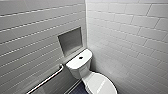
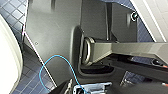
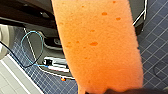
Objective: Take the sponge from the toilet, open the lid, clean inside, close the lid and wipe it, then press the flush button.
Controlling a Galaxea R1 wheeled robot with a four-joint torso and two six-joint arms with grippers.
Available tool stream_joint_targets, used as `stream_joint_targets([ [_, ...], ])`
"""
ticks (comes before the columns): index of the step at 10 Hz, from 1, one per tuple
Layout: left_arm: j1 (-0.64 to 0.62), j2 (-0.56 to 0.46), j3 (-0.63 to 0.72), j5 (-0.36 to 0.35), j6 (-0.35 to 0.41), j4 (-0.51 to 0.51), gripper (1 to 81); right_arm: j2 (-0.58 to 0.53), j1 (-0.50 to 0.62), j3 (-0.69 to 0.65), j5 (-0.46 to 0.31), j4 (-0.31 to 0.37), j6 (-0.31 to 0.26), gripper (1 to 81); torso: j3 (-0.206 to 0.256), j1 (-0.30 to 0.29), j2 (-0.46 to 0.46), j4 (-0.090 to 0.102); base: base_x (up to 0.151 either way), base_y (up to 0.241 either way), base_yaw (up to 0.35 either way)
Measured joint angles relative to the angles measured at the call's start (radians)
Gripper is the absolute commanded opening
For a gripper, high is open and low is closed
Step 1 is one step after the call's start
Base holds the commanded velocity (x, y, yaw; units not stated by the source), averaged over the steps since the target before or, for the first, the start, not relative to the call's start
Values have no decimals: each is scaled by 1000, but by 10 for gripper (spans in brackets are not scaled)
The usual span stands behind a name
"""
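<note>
So the sponge (image 3: 97,45) is in the right claw (image 3: 112,91) here. In the right wrist view it's a big orange-red porous slab sticking straight out from the claw. The claw looks clamped on one end of it, though all I can make out of the claw is a dark sliver against the sponge's edge. Behind the sponge you get the dark blue tiled floor (image 3: 155,37) and a chunk of the robot's own dark base (image 3: 35,17), so the sponge is hanging up off the floor and not resting on anything I can see. Over in the head view, the toilet (image 1: 82,70) sits in the corner where the white tiled walls (image 1: 130,30) meet, lower middle of the frame. The lid (image 1: 101,85) is down flat over the bowl, right at the bottom edge. The flush button (image 1: 80,57) is the little dark dot in the centre of the tank top, roughly mid-frame. Just above and left of the tank there's a grey recessed niche (image 1: 70,41) in the wall, and a metal grab bar (image 1: 48,78) runs diagonally through the lower left. The left wrist view has more of the robot's base, blue floor tiles and a curved white surface next to them, maybe the toilet's side, not sure. As for the left claw, I honestly can't tell if it's apart or together.
</note>
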Motion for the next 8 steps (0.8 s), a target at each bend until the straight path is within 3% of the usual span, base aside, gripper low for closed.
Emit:
stream_joint_targets([
  [3,9,0,-2,3,0,0,811,1,-2,0,-2,-2,0,10,43,-25,103,0,0,0,0],
  [5,-8,0,-2,-3,0,0,811,0,14,0,4,-3,0,10,46,-31,176,0,0,0,0],
  [8,-11,3,-2,-5,0,0,811,0,24,0,6,-3,0,10,48,-33,213,0,0,0,0],
])
